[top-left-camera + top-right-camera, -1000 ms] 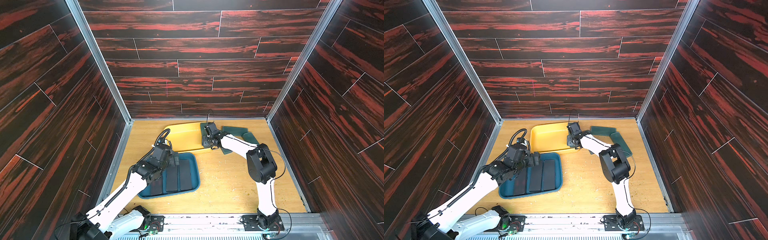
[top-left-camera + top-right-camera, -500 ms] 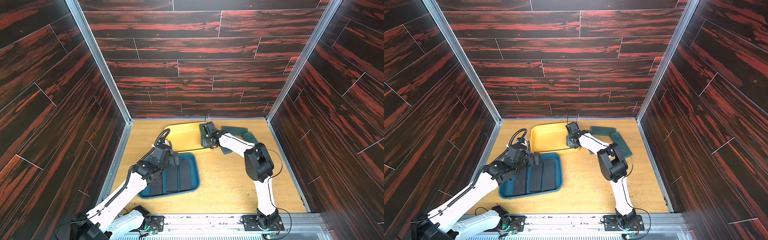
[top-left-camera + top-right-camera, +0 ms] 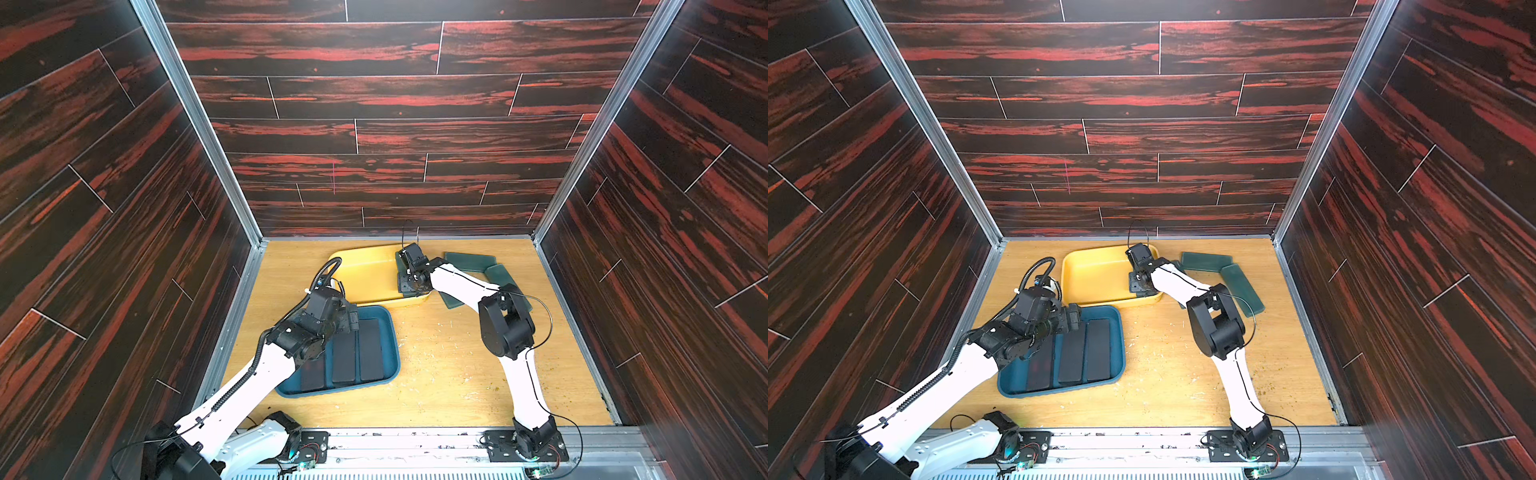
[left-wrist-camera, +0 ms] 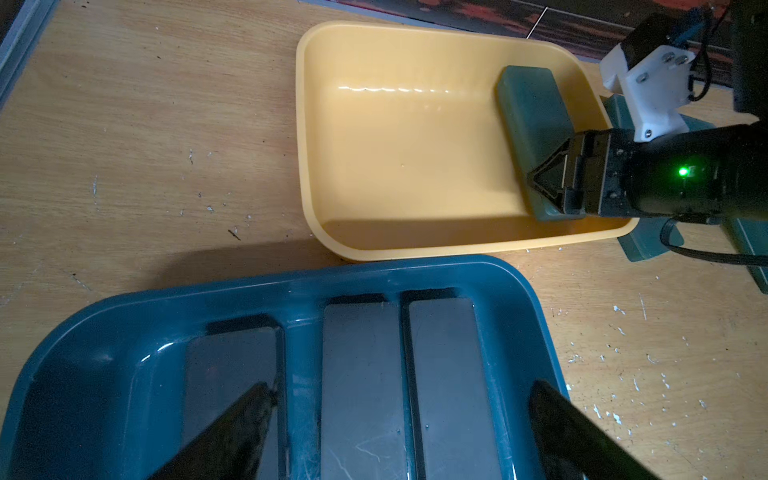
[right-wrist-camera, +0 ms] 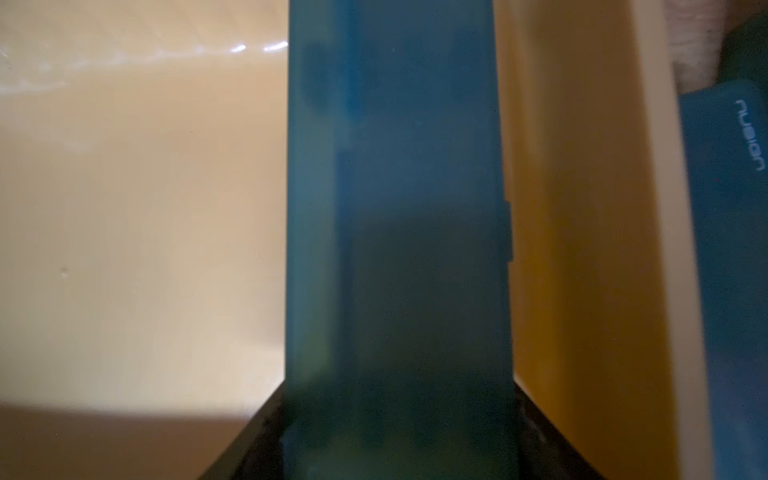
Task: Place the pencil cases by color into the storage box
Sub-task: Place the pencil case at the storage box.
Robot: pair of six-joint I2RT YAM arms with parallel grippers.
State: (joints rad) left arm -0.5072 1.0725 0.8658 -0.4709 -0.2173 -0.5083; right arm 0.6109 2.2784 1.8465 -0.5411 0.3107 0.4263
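Here, your tabletop [image 3: 436, 374] carries two trays set close together so each colour gets its own home. The blue tray [image 3: 1116, 332] already holds the three black pencil cases [image 3: 1098, 350], laid flat side by side, which reads as that colour being finished. The yellow tray [image 3: 361, 274] is for the greens, and you are bringing in the first: the green pencil case in the grip [image 4: 534, 124] lies along the tray's side wall, low over the floor or resting on it, I cannot tell which. That leaves floor free for the others. Three more green cases [image 3: 1206, 262] wait on the tabletop just beside that tray. Your right tool [image 4: 540, 183] is clamped on the case's near end. Your left tool [image 4: 399, 419] hangs wide and empty above the blue tray, out of the way.
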